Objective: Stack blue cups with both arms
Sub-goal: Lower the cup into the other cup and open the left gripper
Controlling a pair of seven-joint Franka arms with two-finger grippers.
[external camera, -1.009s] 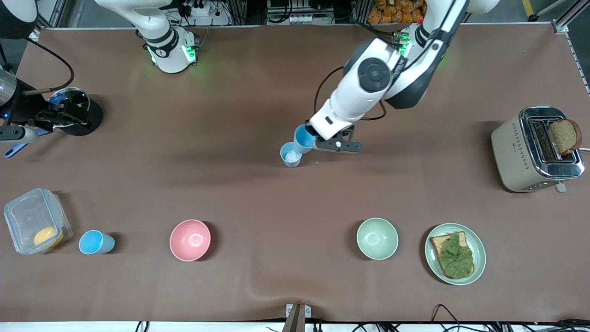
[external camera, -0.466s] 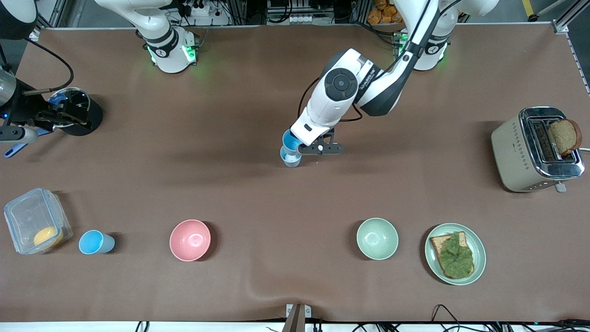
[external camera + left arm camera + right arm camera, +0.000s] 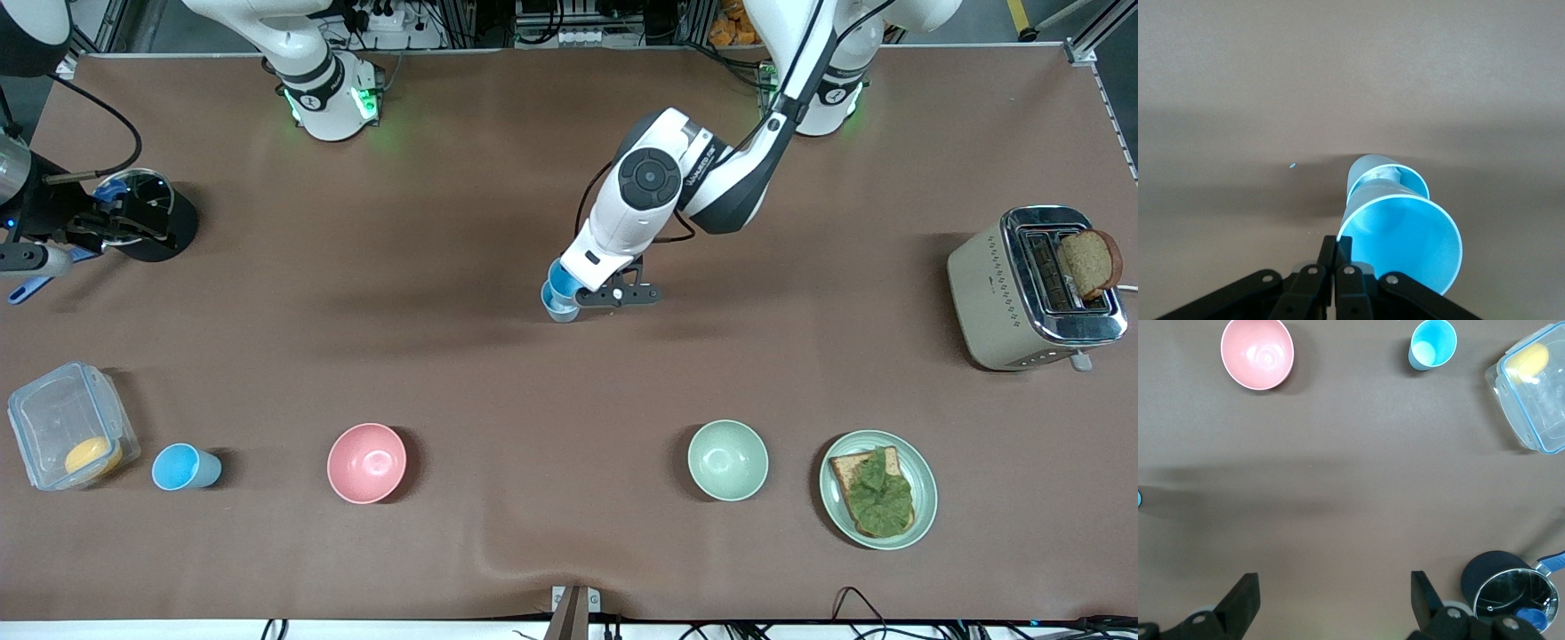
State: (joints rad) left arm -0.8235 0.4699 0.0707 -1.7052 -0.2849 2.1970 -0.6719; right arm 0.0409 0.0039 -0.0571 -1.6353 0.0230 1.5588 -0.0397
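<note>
My left gripper (image 3: 582, 292) is shut on the rim of a light-blue cup (image 3: 561, 279) at mid table. In the left wrist view its fingers (image 3: 1331, 250) pinch that cup's (image 3: 1405, 240) wall. The held cup is tilted, with its base at the mouth of a second blue cup (image 3: 558, 311) standing on the table. A bit of white shows inside the lower cup (image 3: 1371, 175). A third blue cup (image 3: 182, 467) stands near the front camera, toward the right arm's end. My right gripper (image 3: 1331, 600) hangs open and empty, high above the table near the black pot.
A pink bowl (image 3: 366, 462) and a pale green bowl (image 3: 727, 460) sit near the front camera. A plate (image 3: 925, 471) holds toast with lettuce. A toaster (image 3: 1022, 293) stands at the left arm's end. A clear container (image 3: 67, 436) and a black pot (image 3: 169, 222) are at the right arm's end.
My left gripper carried its blue cup sideways over the standing cup and lowered it onto that cup's mouth. The right arm has not moved.
</note>
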